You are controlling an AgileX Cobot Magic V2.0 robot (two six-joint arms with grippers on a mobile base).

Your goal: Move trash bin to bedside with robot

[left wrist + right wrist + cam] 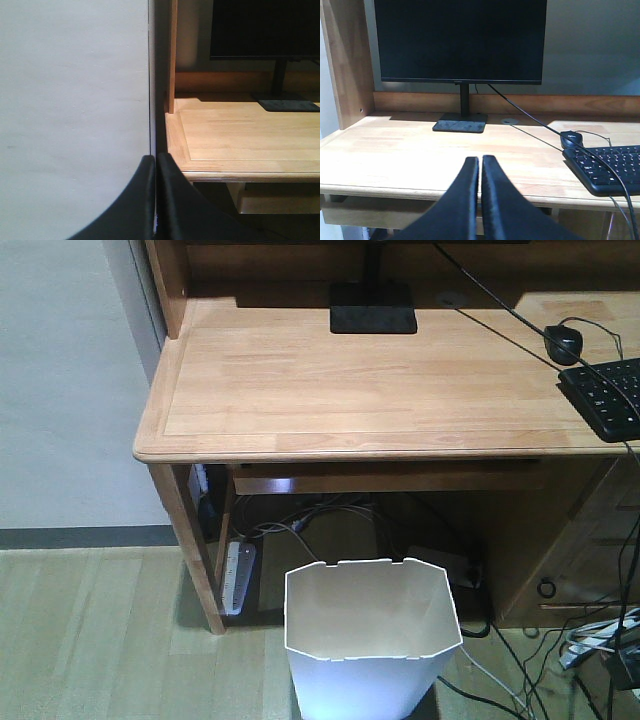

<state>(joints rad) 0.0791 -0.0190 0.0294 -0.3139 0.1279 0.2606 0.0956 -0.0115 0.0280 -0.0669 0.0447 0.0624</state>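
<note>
Front view, bottom centre: the trash bin [365, 685] stands on the floor [100, 640] before the bench [350, 390], its base cut off. Left wrist view: left end effector [155, 160] closed, holding nothing. Right wrist view: right end effector [480, 161] likewise closed.

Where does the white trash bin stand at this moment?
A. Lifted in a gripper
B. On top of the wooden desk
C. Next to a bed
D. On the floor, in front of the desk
D: the front-facing view shows the trash bin upright on the floor, in front of the desk, with no bed in sight and no gripper on it.
</note>
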